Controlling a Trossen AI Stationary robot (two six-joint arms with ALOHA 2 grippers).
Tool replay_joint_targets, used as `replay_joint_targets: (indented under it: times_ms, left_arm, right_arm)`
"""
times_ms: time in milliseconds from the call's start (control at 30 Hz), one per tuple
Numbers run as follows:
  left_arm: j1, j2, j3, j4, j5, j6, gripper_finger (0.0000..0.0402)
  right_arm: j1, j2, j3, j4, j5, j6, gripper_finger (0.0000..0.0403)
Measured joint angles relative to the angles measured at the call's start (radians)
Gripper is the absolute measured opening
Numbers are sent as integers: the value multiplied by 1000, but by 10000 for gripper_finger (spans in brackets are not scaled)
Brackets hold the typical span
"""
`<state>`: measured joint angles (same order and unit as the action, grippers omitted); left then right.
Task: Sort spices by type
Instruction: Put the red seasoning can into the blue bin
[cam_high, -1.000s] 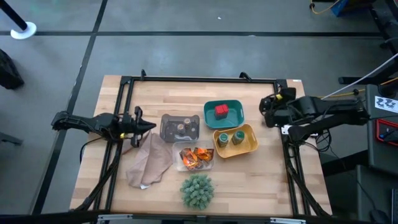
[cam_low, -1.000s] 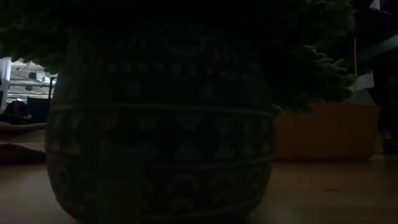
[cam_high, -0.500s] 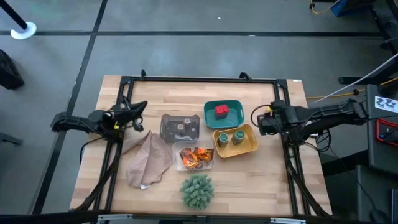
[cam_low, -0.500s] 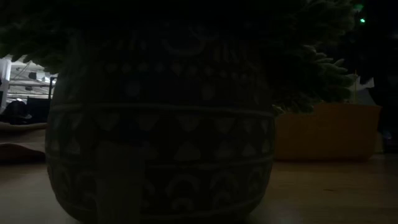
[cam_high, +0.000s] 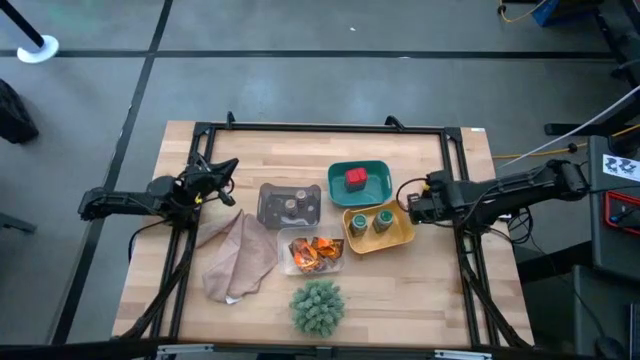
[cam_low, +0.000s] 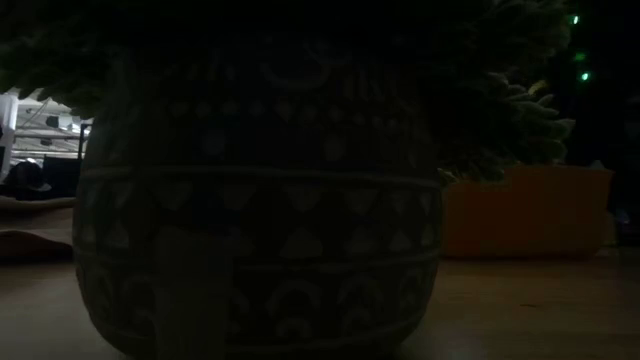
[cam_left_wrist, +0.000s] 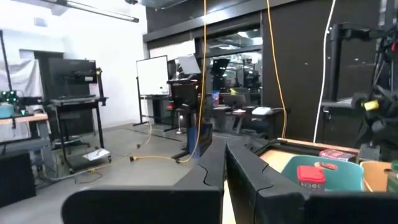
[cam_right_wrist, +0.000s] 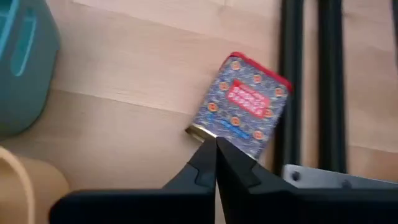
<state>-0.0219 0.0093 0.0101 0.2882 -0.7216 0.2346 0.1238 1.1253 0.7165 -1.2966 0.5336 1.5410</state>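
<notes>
A red tub (cam_right_wrist: 245, 109) lies on its side on the counter (cam_high: 250, 150), patterned blue face up with a red label, a red edge at one end and a gold rim at the other. Its long axis runs slanted, the gold end toward the right gripper (cam_right_wrist: 216, 144) and the red end toward the black frame rail (cam_right_wrist: 292, 81). The right gripper's jaws are together, their tips well above the tub; this gripper (cam_high: 412, 203) hangs beside the yellow tray (cam_high: 402, 232), on the side away from the grey tray (cam_high: 268, 212).

A second red tub (cam_high: 355, 178) sits in the teal tray (cam_high: 378, 170), next to the yellow tray. Two green jars (cam_high: 372, 222) stand upright in the yellow tray. Two small brown-topped jars (cam_high: 293, 206) stand in the grey tray, and orange sachets (cam_high: 314, 252) lie in the clear tray (cam_high: 288, 262).

The left gripper (cam_high: 222, 172), jaws together, waits beyond the grey tray, well away from the yellow one.

The counter is pale wood strips on a grey floor, with desks, a whiteboard and hanging cables in the room beyond.
</notes>
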Motion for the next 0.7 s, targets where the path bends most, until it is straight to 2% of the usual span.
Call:
replay_joint_targets:
  times_ms: [167, 300, 700]
  left_arm:
    - [6, 0, 0, -1, -1, -20, 0]
    - [5, 0, 0, -2, 0, -23, 0]
    - [5, 0, 0, -2, 1, -27, 0]
  right_arm:
    - [0, 68, -54, 102, 24, 4, 20]
    - [0, 132, -54, 91, 67, 50, 5]
    - [0, 265, -53, 96, 56, 46, 6]
